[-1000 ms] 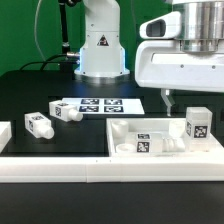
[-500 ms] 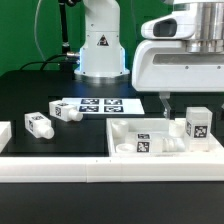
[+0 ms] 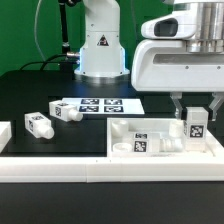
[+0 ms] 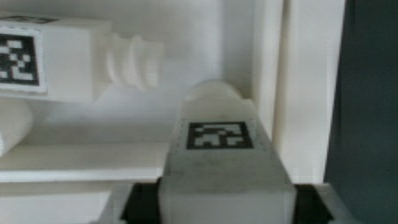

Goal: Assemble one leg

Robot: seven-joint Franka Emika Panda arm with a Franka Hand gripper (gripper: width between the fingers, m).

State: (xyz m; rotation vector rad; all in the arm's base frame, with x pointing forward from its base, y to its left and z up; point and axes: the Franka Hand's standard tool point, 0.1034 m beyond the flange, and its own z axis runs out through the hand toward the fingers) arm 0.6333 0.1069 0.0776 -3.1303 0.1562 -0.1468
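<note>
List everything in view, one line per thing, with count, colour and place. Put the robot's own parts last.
Leg at the fingers: one, white with a black-and-white tag, upright at the panel's corner on the exterior view's right.
Loose legs: two, white with tags, lying on the table on the exterior view's left.
Leg on the panel: one, white with a tag, lying down.
White part: one, cut off at the exterior view's left edge.
Panel: one, white, raised rims, at the front.
Marker board: one, white with tags, flat before the robot base.
Table: one, black.
Robot base: one, white, at the back.
Gripper: one, white body, fingers flanking the upright leg.
</note>
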